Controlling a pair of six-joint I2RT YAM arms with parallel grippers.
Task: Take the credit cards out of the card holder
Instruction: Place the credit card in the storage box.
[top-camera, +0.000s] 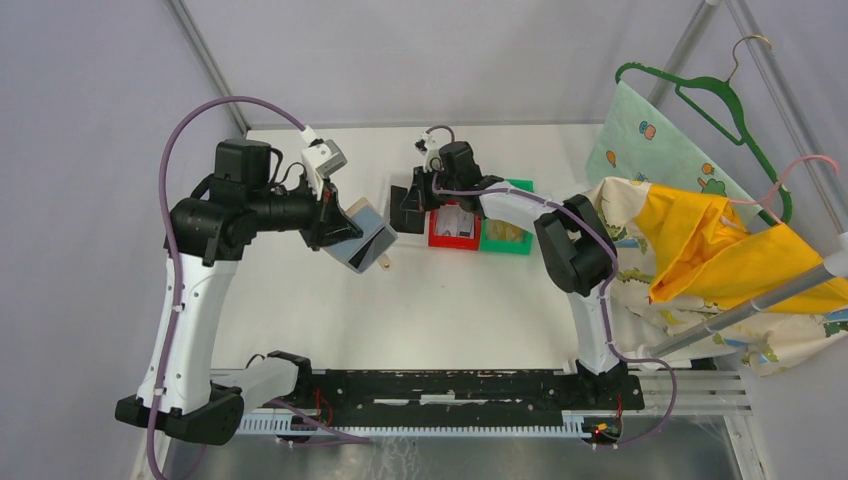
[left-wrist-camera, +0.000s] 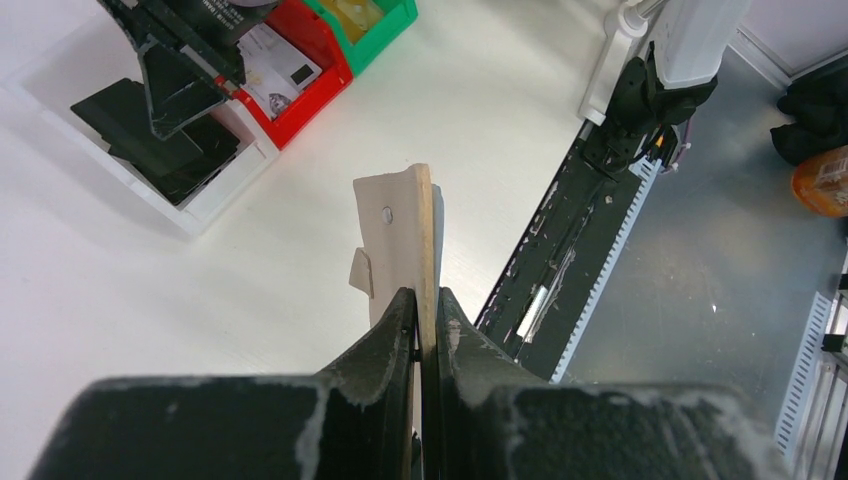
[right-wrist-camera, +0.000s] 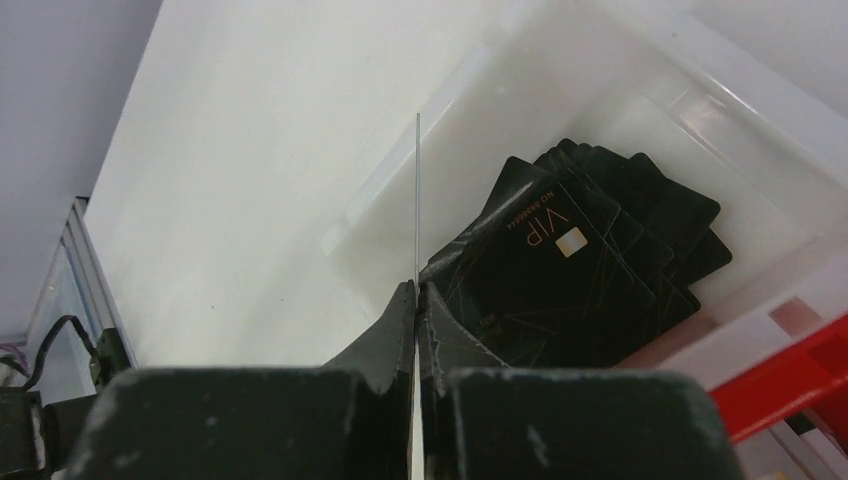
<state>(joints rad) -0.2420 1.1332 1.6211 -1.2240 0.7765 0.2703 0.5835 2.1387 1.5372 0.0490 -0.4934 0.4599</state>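
Right claw (right-wrist-camera: 415, 292) pinches shut on one credit card (right-wrist-camera: 416, 200), edge-on and seemingly over the white bin (right-wrist-camera: 660, 110); my left claw (left-wrist-camera: 425, 300) clamps the card holder (left-wrist-camera: 400, 230) aloft above the table (left-wrist-camera: 150, 300); if I let go askew, the card could clip the bin's rim and skip out.

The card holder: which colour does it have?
Card holder: tan outside, blue-grey inside; top external view shows it best.
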